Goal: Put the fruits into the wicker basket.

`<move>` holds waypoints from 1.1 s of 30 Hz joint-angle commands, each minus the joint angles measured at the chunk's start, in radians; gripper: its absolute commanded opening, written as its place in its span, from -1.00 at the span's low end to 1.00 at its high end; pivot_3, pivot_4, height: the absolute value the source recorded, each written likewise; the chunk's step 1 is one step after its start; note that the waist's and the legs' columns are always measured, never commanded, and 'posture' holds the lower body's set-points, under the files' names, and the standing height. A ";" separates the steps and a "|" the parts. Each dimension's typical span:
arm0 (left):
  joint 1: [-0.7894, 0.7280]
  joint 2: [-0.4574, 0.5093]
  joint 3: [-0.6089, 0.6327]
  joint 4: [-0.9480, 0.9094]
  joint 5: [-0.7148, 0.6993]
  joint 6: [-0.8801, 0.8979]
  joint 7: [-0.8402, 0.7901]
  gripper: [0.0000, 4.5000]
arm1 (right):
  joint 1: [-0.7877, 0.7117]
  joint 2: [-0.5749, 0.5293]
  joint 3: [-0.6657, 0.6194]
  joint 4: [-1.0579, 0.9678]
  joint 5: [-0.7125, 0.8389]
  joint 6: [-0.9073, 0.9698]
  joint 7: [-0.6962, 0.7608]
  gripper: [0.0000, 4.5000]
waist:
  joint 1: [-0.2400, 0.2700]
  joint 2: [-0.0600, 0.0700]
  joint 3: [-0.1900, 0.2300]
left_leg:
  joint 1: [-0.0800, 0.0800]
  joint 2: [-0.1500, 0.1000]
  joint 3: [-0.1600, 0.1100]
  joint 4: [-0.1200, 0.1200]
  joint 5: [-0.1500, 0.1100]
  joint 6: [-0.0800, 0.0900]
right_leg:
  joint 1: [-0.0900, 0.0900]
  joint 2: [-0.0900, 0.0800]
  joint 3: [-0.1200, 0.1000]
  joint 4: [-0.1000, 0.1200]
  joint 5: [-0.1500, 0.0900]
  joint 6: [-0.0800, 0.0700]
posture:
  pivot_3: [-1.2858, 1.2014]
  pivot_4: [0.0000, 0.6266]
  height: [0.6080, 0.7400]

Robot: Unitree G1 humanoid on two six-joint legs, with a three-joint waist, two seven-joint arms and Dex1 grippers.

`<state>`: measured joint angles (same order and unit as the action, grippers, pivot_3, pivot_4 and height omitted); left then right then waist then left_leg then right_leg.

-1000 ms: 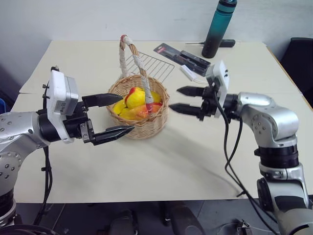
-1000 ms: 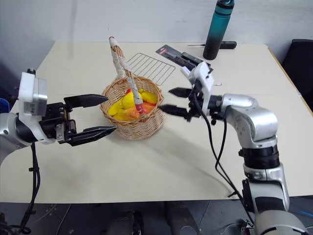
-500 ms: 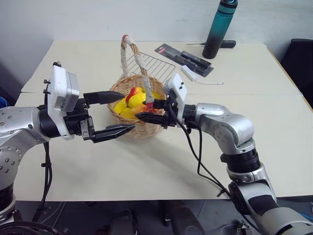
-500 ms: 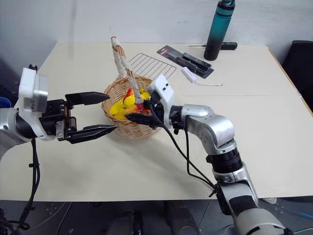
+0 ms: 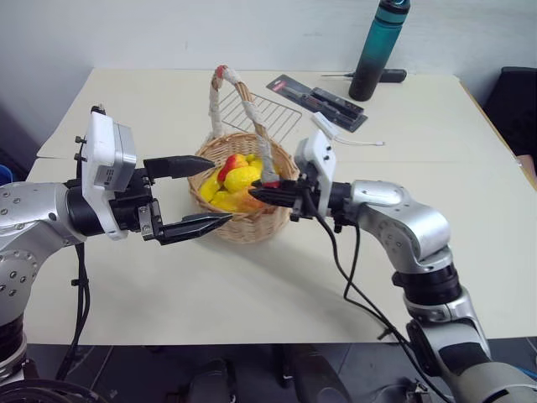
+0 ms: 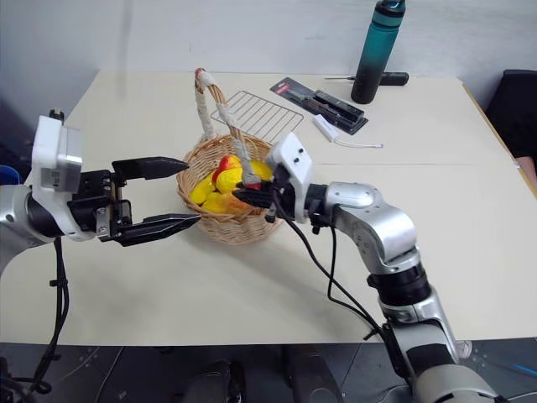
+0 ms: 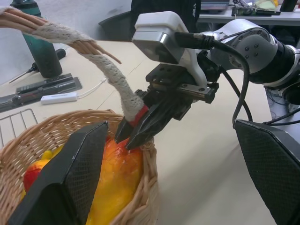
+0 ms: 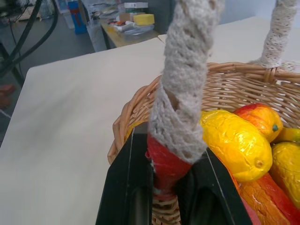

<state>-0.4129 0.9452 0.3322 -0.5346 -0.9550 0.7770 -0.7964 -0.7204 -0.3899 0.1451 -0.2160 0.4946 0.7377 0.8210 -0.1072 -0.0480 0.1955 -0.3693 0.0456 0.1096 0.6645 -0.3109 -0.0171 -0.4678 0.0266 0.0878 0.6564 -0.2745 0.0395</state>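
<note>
1. Right gripper: my two black fingers are clamped on the red end of the handle of the wicker basket, just above the rim on the side facing my right arm. The right wrist view confirms contact on both sides of the red wrapping.
2. Left gripper: jaws stand wide apart, holding nothing. It hovers level at the opposite side of the basket, upper finger over the rim, lower finger in front of the wall. Whether either finger touches the wicker, I cannot tell.
3. Wicker basket: one. It stands on the table between my two grippers, handle arched upward and leaning slightly.
4. Fruits: all lie inside the basket. I count one red-and-yellow mango-like piece, one round yellow lemon, and an orange-red piece at the bottom; further yellow pieces lie partly hidden beneath, so an exact total cannot be given.
5. Other items on the table, behind the basket: one flat wire rack, one teal bottle standing upright, one black-handled screwdriver beside the bottle, one dark package of tools, and one small white oblong item with a cord.
</note>
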 commanded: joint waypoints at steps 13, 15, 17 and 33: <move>-0.099 -0.053 -0.108 0.069 0.054 -0.071 -0.072 1.00 | 0.239 -0.496 -0.649 -0.068 0.220 0.077 0.069 -0.88 | 0.028 0.000 0.000 | 0.000 0.000 -0.001 0.000 -0.003 0.005 | 0.003 0.000 0.000 -0.004 0.000 0.001 | 0.03 -0.52 1.00; -0.110 -0.061 -0.117 0.082 0.062 -0.076 -0.079 1.00 | 0.297 -0.497 -0.686 -0.065 0.211 0.055 0.047 -0.88 | 0.022 0.000 0.000 | 0.001 -0.001 -0.001 0.000 -0.003 0.006 | 0.004 0.000 0.001 -0.004 0.001 0.002 | 0.03 -0.52 1.00; -0.119 -0.070 -0.129 0.091 0.070 -0.079 -0.087 1.00 | 0.357 -0.483 -0.709 -0.067 0.188 0.037 0.013 -0.88 | 0.017 0.000 0.000 | 0.001 -0.001 0.001 0.000 -0.003 0.006 | 0.004 0.000 0.002 -0.003 0.001 0.002 | 0.03 -0.52 1.00; -0.234 -0.143 -0.205 0.210 0.105 -0.083 -0.185 1.00 | 0.757 -0.549 -0.956 -0.086 0.224 0.028 0.116 0.74 | 0.030 0.002 0.000 | 0.003 -0.001 -0.001 0.000 0.001 0.004 | 0.006 0.001 0.002 -0.002 0.001 0.003 | 0.03 -0.52 1.00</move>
<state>-0.6276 0.7984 0.1231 -0.3295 -0.8559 0.7091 -0.9645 0.0291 -0.8898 -0.7100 -0.2546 0.6953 0.7697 0.8814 -0.0773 -0.0460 0.1958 -0.3661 0.0435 0.1087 0.6642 -0.3105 -0.0123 -0.4618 0.0271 0.0898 0.6542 -0.2738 0.0430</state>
